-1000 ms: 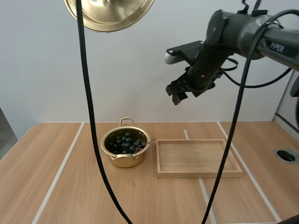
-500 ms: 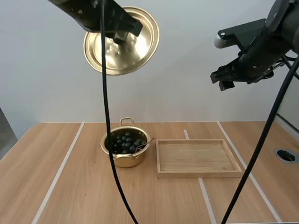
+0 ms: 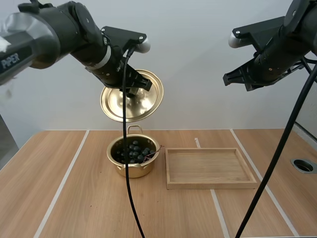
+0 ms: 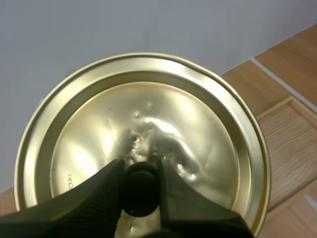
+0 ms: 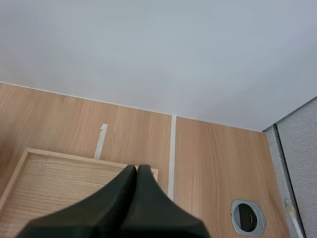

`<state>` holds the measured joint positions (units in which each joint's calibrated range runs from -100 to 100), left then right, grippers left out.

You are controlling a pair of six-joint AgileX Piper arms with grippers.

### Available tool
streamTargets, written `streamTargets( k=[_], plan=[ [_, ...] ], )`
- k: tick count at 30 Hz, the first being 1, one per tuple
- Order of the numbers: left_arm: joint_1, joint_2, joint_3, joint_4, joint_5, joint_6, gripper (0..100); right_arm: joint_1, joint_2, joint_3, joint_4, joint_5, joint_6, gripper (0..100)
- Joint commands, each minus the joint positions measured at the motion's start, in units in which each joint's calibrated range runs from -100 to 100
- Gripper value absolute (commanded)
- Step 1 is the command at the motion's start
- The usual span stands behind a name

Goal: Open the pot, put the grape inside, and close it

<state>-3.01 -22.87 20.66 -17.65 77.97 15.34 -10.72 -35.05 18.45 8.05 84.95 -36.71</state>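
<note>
Lowered since before, one lid (image 3: pixel 130 103), pinched by left gripper (image 4: pixel 141 184), hangs over one pot (image 3: pixel 130 171) of grapes (image 3: pixel 132 151) on taped wood table (image 3: pixel 74 198), white wall (image 3: pixel 193 54) behind, one tray (image 3: pixel 210 185) beside; right gripper (image 5: pixel 137 169) clenched empty.

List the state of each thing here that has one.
pot: open, upright on the table.
grapes: inside the pot.
lid: off, tilted, held above the pot.
left gripper: shut on the lid.
right gripper: shut, holding nothing.
wooden tray: flat beside the pot.
</note>
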Motion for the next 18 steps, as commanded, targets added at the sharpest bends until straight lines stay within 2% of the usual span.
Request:
streamTargets(
  k=[1,8,18],
  plan=[
    [-0.11,2.72,0.57,-0.3,-3.14,0.11,0,-0.23,-0.86,0.07,0.13,-0.46,0.18,0],
    [-0.11,9.94,0.57,-0.3,-3.55,0.11,0,-0.23,-0.86,0.07,0.13,-0.46,0.18,0],
    [-0.11,15.92,7.02,-0.4,-19.06,1.28,0,-0.23,-0.86,0.07,0.13,-0.46,-0.14,0]
  ],
)
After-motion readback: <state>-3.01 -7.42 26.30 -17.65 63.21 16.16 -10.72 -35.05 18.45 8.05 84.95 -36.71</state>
